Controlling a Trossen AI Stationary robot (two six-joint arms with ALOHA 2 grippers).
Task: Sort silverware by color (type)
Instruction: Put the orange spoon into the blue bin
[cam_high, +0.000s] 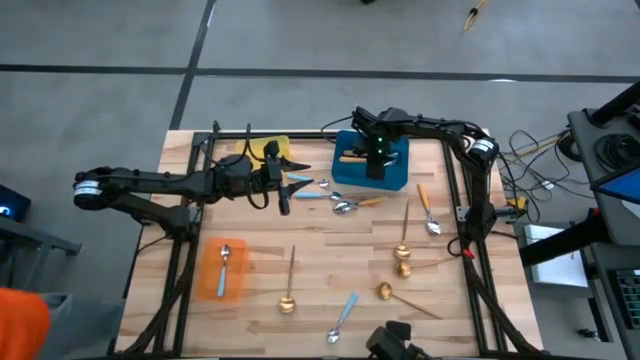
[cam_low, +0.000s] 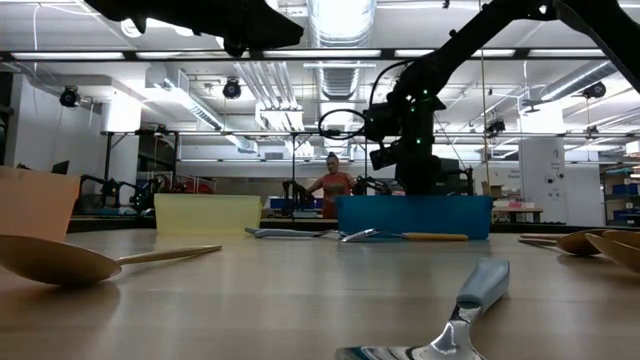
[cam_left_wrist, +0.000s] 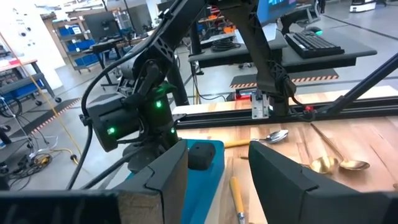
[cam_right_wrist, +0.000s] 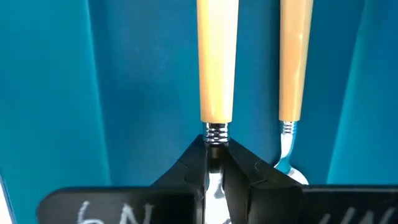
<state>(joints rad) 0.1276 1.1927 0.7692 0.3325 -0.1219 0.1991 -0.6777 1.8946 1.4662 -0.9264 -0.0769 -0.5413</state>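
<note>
While the right gripper (cam_right_wrist: 214, 163) hangs low inside the blue tray (cam_high: 398, 178) at the far side of the table, its two fingers are pressed together on the metal neck of an orange-handled spoon (cam_right_wrist: 216, 62). The handle runs straight away from the fingertips, along the tray's floor, and a second orange-handled spoon (cam_right_wrist: 295, 59) lies parallel just beside it, not touching. I judge that the coming move is only to let go and rise, because the spoon seems already in its place. The left gripper (cam_high: 284, 184) hovers above the table between the yellow tray (cam_high: 277, 146) and the blue tray, with its fingers apart and nothing between them. A blue-handled spoon (cam_high: 308, 195) lies just under it, its long axis across the table toward the blue tray, so the left arm is the nearer one.
</note>
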